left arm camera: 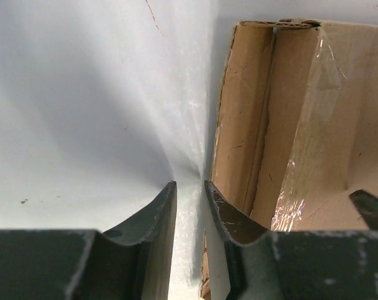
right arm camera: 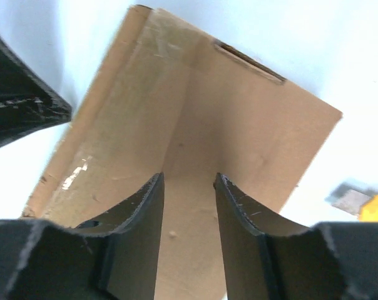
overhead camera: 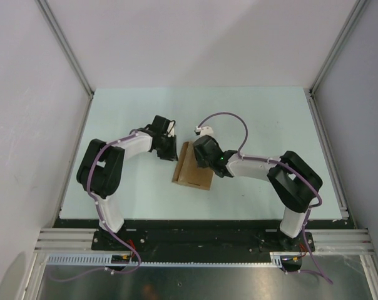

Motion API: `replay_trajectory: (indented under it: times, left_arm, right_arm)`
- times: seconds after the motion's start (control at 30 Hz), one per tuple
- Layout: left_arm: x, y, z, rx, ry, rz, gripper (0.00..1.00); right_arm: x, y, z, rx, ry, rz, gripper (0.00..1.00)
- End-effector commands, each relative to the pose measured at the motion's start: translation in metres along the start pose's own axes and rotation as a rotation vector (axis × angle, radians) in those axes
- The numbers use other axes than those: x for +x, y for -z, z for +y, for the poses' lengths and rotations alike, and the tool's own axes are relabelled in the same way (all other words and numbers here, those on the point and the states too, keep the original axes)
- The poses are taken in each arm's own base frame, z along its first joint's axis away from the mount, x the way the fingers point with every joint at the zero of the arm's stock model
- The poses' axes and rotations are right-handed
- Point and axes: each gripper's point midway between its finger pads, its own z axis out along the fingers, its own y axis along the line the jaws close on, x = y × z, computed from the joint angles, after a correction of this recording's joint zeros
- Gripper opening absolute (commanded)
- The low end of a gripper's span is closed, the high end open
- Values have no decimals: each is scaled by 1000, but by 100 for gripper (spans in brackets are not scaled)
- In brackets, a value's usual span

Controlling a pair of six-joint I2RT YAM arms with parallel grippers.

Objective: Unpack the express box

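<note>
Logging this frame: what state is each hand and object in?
left hand: open by a narrow gap, empty, beside the box.
right hand: open, empty, above the box.
express box: on the table, gripped by neither hand; flap looks partly lifted, contents not visible.
yellow tool: blurred at the frame edge, state unclear.

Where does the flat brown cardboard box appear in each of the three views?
Top external: the flat brown cardboard box lies in the centre, between the two arms.
Left wrist: it takes up the right half of the picture.
Right wrist: it fills the centre.
Shared landmark: the left pincer beside the box's left edge.
</note>
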Motion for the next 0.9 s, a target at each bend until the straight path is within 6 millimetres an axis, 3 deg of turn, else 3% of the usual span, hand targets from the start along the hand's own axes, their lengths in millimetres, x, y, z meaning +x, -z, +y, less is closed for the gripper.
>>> replay_trajectory:
  times: [0.0, 0.13, 0.27, 0.3, 0.33, 0.4, 0.5, 0.57, 0.6, 0.7, 0.87]
  left_arm:
    - [37, -13, 19, -52, -12, 137, 31]
    - [27, -7, 15, -43, -11, 105, 31]
    - [3, 16, 11, -10, 32, 24, 32]
    - [-3, 26, 8, 9, 50, -2, 32]
    - [-8, 35, 10, 27, 73, -22, 32]
    - [-21, 60, 10, 45, 91, -95, 32]
    - [-21, 78, 11, 92, 113, -126, 33]
    - [-22, 90, -4, 184, 105, -135, 32]
    - [-21, 92, -12, 226, 103, -123, 32]
    - [-11, 94, -35, 373, 131, -52, 26]
    - [13, 83, -46, 519, 216, 49, 18]
  right_arm:
    - [-10, 18, -12, 0, -44, 13, 44]
    - [-28, 23, -11, 3, -52, -6, 47]
    - [-46, 28, -9, 34, -46, -16, 48]
    - [-43, 30, -12, 54, -37, 13, 48]
    - [-60, 33, -10, 75, -46, -12, 47]
    - [-63, 31, -13, 119, -60, 14, 47]
    - [-65, 34, -15, 173, -69, 57, 46]
    - [-76, 36, -10, 170, -91, 47, 46]
    - [-69, 32, -8, 177, -90, 77, 46]
    - [-65, 22, 2, 196, -80, 139, 43]
    - [-61, 12, 20, 275, -22, 197, 41]
